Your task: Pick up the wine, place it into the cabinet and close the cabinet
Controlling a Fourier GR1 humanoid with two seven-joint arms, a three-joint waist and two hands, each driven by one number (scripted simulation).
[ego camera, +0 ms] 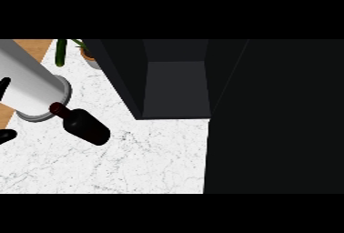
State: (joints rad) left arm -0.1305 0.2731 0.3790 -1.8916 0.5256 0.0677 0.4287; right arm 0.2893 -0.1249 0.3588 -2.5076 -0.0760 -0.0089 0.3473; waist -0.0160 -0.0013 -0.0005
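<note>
The wine bottle (pixel 86 125) is dark red, nearly black, and stands out against the white marble counter (pixel 134 159) at the left. Its neck points up and left, ending beside the ringed end of a white cylinder (pixel 33 84). Only small black parts of my left hand (pixel 5 135) show at the left edge, apart from the bottle. Nothing is curled round the bottle. The dark cabinet (pixel 176 86) stands open at the top centre with a bare grey inside. Its open door (pixel 275 118) fills the right side. My right hand does not show.
A potted plant (pixel 86 51) and a green stem (pixel 60 52) stand at the back left, beside the cabinet's left wall. Wooden flooring (pixel 32 45) shows beyond the counter's left edge. The bare marble in front of the cabinet reaches to the door.
</note>
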